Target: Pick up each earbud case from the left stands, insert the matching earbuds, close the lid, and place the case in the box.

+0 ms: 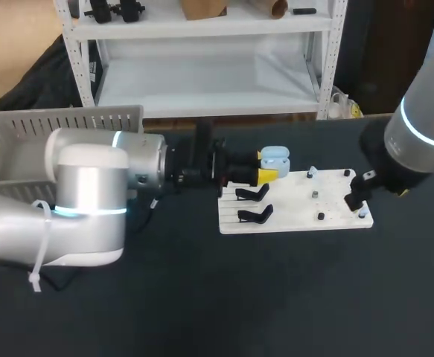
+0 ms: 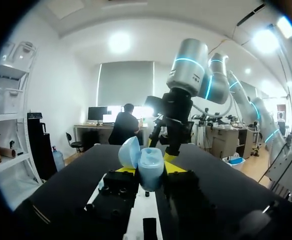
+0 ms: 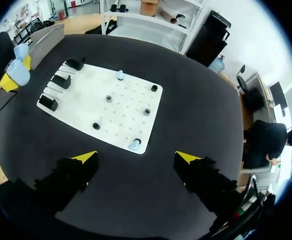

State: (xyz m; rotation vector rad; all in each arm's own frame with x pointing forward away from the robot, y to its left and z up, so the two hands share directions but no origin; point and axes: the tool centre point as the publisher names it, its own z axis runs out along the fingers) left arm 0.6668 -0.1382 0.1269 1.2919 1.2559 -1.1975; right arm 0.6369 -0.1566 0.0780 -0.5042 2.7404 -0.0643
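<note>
1 lid-up earbud case (image 2: pixel 151 167) clamped in left claw (image 2: pixel 149 170); right claw (image 3: pixel 135 156) spread, bare.

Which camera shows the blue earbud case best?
The left wrist view: the blue earbud case is close up with its lid open, gripped by the left hand. The head view shows it small, from above. The right wrist view shows it tiny, off past the white board.

No lettering, number or sign is readable on the earbud case (image 1: pixel 275 156) or white board (image 1: pixel 291 213).
</note>
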